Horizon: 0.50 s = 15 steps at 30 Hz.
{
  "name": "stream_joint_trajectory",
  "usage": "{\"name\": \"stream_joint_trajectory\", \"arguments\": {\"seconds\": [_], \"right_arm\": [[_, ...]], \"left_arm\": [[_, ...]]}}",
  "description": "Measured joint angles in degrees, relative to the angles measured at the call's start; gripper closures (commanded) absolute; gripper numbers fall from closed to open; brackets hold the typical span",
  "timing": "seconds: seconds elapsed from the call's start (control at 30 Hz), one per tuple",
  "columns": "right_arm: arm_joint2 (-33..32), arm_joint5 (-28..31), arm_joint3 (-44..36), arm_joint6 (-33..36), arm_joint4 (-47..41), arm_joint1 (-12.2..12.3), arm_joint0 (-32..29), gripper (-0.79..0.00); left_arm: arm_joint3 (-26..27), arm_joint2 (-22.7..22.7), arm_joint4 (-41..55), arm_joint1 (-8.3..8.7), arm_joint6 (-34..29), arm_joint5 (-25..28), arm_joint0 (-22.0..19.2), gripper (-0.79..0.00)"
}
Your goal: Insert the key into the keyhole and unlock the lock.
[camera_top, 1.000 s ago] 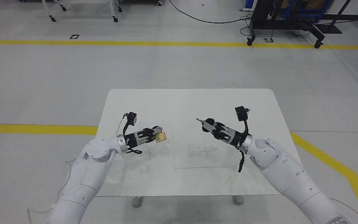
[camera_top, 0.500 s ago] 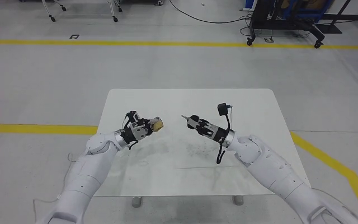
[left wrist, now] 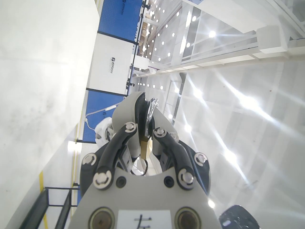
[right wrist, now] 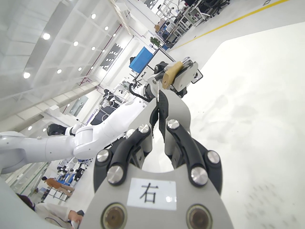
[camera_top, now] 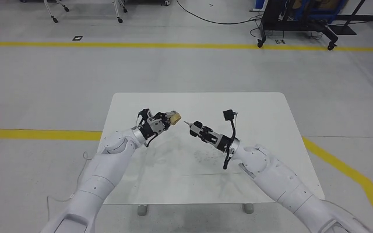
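Above the white table [camera_top: 256, 110] my left gripper [camera_top: 164, 122] is shut on a brass padlock [camera_top: 172, 118], whose brass body points toward the other arm. In the left wrist view the padlock [left wrist: 144, 147] sits between the fingers of the left gripper [left wrist: 146, 110], its silver shackle at the tips. My right gripper [camera_top: 195, 127] is shut on a small silver key [camera_top: 187, 124] aimed at the lock, with a short gap between them. The right wrist view shows the key [right wrist: 158, 91] sticking out of the right gripper [right wrist: 162, 96], just below the padlock [right wrist: 171, 75].
Faint scuff marks [camera_top: 210, 154] mark the table middle under the arms. A dark wheeled frame [camera_top: 297, 20] stands on the floor far behind the table. A yellow floor line [camera_top: 46, 134] runs past the table's sides.
Both arms have moved toward the table's middle and the left one also farther from the body. The padlock and the key have come much closer, tip nearly at the lock.
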State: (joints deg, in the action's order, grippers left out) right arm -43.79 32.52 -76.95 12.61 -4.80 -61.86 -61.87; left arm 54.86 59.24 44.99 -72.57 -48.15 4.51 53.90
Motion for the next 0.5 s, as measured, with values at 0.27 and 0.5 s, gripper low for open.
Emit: {"name": "stream_joint_trajectory", "arguments": {"seconds": [0.27,0.5], "right_arm": [[-0.11,-2.03,-1.89,0.17,-1.03,-0.06,-0.89,0.000],[0.27,-2.59,-4.38,5.37,-9.06,-0.37,-3.41,0.000]], "left_arm": [[-0.16,-0.34,-0.85,-0.07,-0.64,0.41,0.17,0.000],[2.65,1.31,-3.61,0.31,3.86,2.29,0.37,0.000]]}}
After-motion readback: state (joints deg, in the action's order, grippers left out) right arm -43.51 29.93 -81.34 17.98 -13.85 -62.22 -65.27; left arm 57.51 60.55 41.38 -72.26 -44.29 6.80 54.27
